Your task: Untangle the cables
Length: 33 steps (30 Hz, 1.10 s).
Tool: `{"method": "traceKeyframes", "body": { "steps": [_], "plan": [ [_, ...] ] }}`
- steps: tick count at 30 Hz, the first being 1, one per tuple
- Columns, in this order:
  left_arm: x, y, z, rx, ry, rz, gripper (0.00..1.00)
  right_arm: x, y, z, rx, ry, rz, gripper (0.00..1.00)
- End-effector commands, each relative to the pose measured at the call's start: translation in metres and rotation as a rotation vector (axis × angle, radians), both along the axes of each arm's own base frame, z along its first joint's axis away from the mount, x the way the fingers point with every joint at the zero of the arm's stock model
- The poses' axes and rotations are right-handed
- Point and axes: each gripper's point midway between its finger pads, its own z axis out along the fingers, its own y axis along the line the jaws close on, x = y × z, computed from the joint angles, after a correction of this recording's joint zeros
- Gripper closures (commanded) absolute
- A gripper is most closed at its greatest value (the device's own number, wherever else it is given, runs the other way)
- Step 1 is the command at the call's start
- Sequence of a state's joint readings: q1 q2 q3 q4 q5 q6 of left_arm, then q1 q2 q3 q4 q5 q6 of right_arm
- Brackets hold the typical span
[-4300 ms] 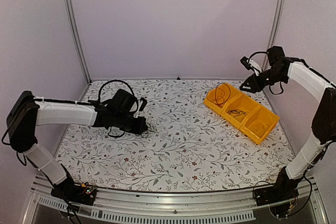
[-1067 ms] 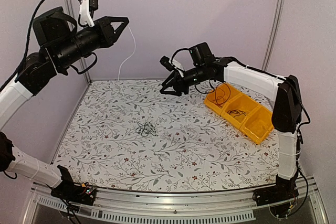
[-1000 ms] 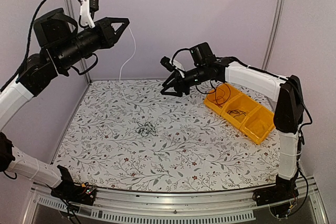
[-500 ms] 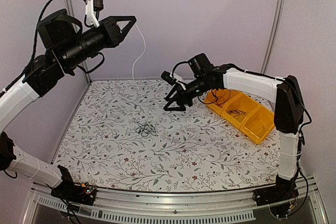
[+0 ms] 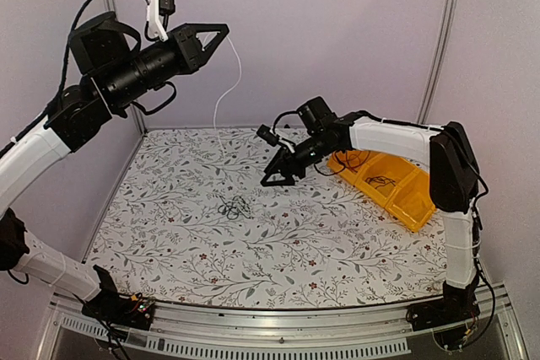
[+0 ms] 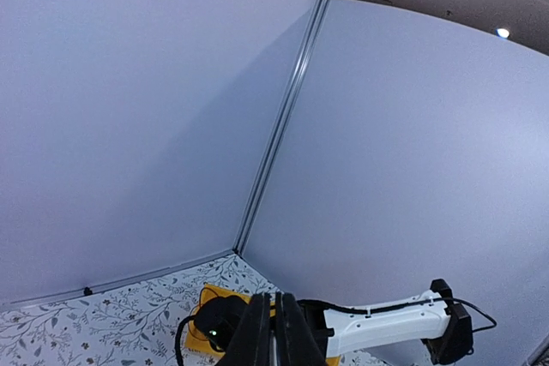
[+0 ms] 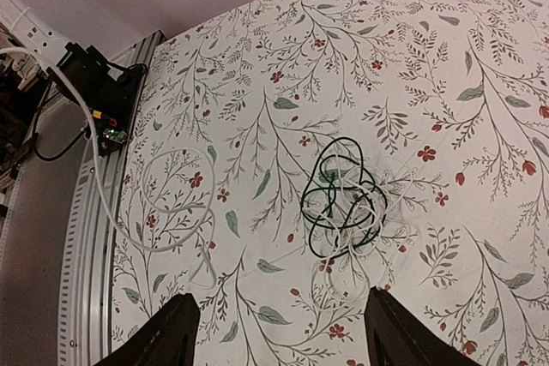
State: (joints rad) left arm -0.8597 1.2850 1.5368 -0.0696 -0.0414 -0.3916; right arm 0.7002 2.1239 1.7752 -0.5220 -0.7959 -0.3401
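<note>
Floral table [image 5: 295,233], left tool [image 5: 222,32] pinching white cable [image 5: 238,65]

Two arms [image 5: 51,137] [image 5: 396,132], one yellow tray [image 5: 422,198], one cable clump [image 5: 234,206], one white cable [image 5: 217,111]

left tool [image 6: 276,315] cropped below, cables [image 5: 234,206] — tiny overhead

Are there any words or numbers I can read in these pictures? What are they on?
No text can be read anywhere.
White cable, yellow tray, flowery table cover: no writing shows.
Little circuit board by the table edge: any print is too small to read.
</note>
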Motion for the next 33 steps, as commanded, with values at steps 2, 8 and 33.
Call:
{"method": "traceKeyframes", "body": {
  "steps": [2,8,33],
  "plan": [
    [-0.012,0.004,0.023,-0.062,-0.034,-0.023,1.0,-0.003,0.009,-0.009,0.024,0.068,0.01,0.3],
    [-0.013,0.005,0.026,-0.078,-0.029,-0.03,1.0,-0.033,0.012,-0.003,0.096,0.2,0.125,0.33],
    [-0.021,0.009,0.031,-0.124,-0.038,-0.049,1.0,-0.021,0.007,0.017,0.09,0.079,0.104,0.3]
  ]
}}
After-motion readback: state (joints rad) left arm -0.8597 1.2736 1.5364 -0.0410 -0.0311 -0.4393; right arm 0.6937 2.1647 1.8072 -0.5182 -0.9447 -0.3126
